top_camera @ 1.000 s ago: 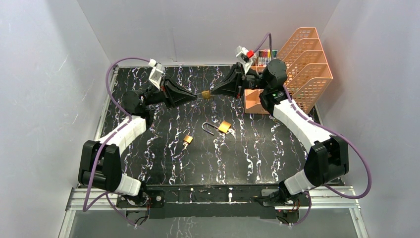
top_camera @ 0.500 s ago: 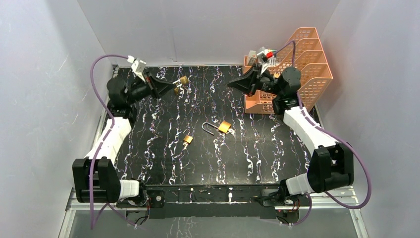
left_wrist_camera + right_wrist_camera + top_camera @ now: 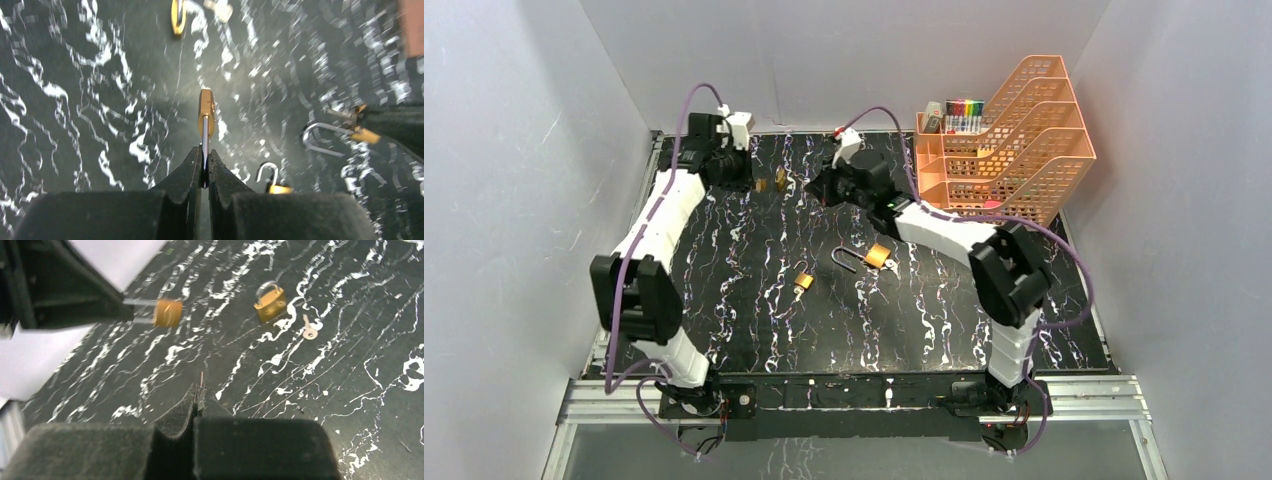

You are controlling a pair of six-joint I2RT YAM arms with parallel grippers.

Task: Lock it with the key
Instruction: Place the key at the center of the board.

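Observation:
My left gripper (image 3: 752, 183) is at the back left of the table, shut on the silver shackle of a small brass padlock (image 3: 761, 184). In the left wrist view the padlock (image 3: 206, 106) hangs out beyond the closed fingertips (image 3: 214, 165). My right gripper (image 3: 818, 189) has its tips just right of the padlock and is apart from it. It is shut on the key (image 3: 201, 378), seen edge-on as a thin sliver poking out of the tips. From the right wrist the held padlock (image 3: 167, 312) shows at upper left, out ahead of the key.
Another closed padlock (image 3: 781, 180) (image 3: 270, 297) lies on the black marbled table (image 3: 724, 300) with a loose key (image 3: 310, 332) beside it. An open-shackle padlock (image 3: 874, 256) and a small padlock (image 3: 804, 281) lie mid-table. An orange organizer (image 3: 1014, 140) stands at the back right.
The grippers met at the middle back a second ago, then pulled apart. The left arm has carried the padlock to the back left, and the right arm has swung left to the centre.

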